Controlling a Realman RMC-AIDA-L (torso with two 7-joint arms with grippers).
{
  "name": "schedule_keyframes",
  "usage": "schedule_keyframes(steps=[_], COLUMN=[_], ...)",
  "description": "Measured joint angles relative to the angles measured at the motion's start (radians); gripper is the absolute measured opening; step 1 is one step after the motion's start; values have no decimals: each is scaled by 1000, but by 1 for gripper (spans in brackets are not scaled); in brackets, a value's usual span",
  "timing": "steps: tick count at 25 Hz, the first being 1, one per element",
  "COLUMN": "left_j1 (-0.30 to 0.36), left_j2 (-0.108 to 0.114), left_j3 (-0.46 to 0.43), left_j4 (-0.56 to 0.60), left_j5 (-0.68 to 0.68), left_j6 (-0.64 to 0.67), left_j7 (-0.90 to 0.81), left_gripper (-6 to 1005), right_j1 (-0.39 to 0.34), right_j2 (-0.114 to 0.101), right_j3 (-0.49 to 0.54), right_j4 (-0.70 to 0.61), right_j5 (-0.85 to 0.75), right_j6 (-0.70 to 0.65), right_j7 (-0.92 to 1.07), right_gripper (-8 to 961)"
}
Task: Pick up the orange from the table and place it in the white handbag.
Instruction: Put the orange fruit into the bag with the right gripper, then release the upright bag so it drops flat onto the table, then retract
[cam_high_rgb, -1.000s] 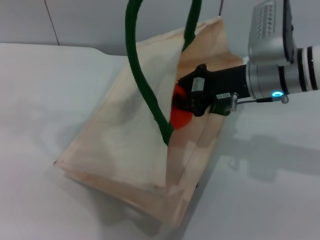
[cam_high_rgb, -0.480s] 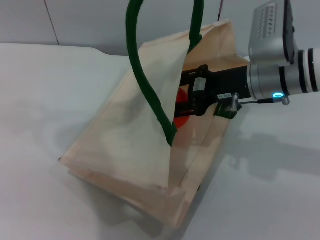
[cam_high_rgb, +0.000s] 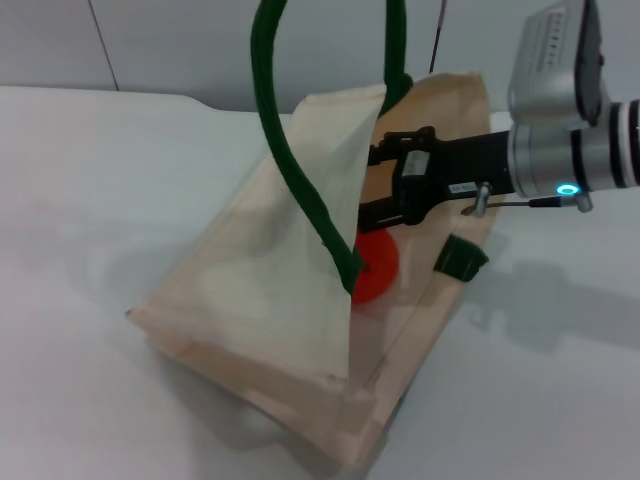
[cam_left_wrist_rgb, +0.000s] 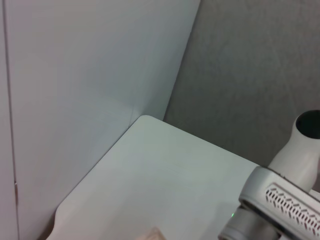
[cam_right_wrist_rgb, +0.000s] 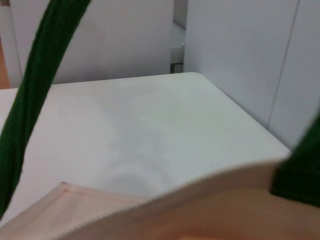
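The white handbag (cam_high_rgb: 260, 270) lies tilted on the table with its mouth held open. Its dark green handles (cam_high_rgb: 290, 170) run up out of the head view. The orange (cam_high_rgb: 376, 266) lies inside the bag's mouth, on the inner fabric. My right gripper (cam_high_rgb: 374, 182) reaches into the mouth from the right, just above the orange, open and holding nothing. The right wrist view shows a green handle (cam_right_wrist_rgb: 35, 100) and the bag's rim (cam_right_wrist_rgb: 150, 210). My left gripper is out of view.
A small green tab (cam_high_rgb: 460, 258) hangs at the bag's right edge under my right arm (cam_high_rgb: 560, 140). The white table (cam_high_rgb: 90, 200) extends left and front of the bag, and a wall stands behind. The left wrist view shows the table's corner (cam_left_wrist_rgb: 150, 165) and part of the right arm (cam_left_wrist_rgb: 280, 200).
The right gripper has let go of the orange, which has dropped lower into the bag. The gripper has opened and drawn back a little to the right, and the bag's mouth has shifted.
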Motion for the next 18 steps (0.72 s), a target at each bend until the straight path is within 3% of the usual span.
schedule_keyframes(steps=[4,10,18], left_j1=[16,40,88], left_j2=[5,10,15], left_j3=[0,0,0], left_j4=[0,0,0], left_j5=[0,0,-25], left_j6=[-1,-3,-6], left_j7=[0,2,6], left_gripper=[141,141,141], right_j1=[-44,-208,-294], right_j2=[-3,-23,-92], right_j3=[6,85,247], right_j4=[-46,-213,-244], right_j5=[0,1,1], right_j6=[-14,29,167], right_j7=[5,53,50], right_gripper=[892,891,891])
